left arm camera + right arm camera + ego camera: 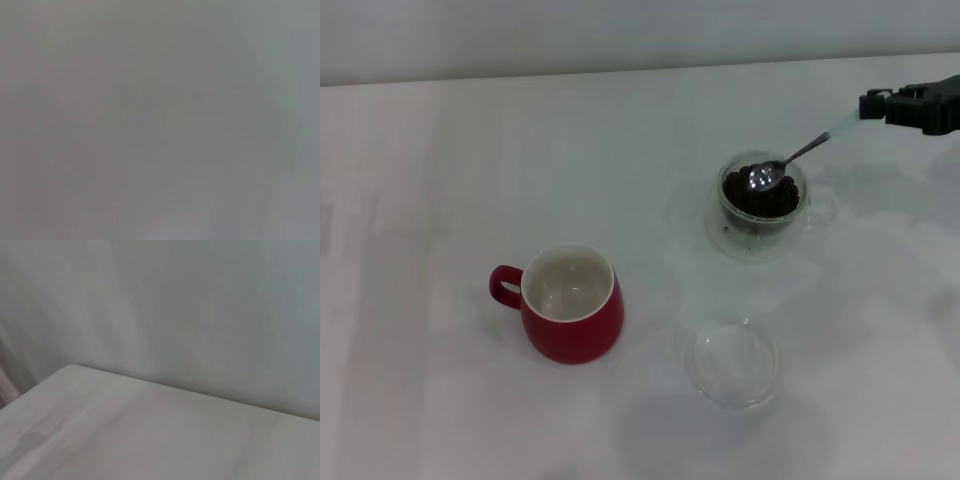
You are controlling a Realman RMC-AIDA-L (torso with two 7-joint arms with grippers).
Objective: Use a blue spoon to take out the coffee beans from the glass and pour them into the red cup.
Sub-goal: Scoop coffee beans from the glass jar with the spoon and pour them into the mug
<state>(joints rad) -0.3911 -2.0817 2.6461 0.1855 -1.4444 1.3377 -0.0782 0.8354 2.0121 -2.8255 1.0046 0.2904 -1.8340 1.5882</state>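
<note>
In the head view the clear glass (762, 207) stands at the right of the white table, holding a heap of dark coffee beans (760, 197). The blue spoon (790, 160) slants down into it, its metal bowl resting on the beans, its pale handle running up to my right gripper (876, 104) at the right edge. The gripper is shut on the spoon's handle. The red cup (570, 304) stands at centre-left, its white inside showing no beans and its handle to the left. The left gripper is out of view. Neither wrist view shows any of these things.
A shallow clear glass dish (733, 361) lies on the table (440, 180) between the red cup and the glass, nearer the front. A pale wall (620, 30) runs behind the table. The right wrist view shows only the table's edge (165, 385) and wall.
</note>
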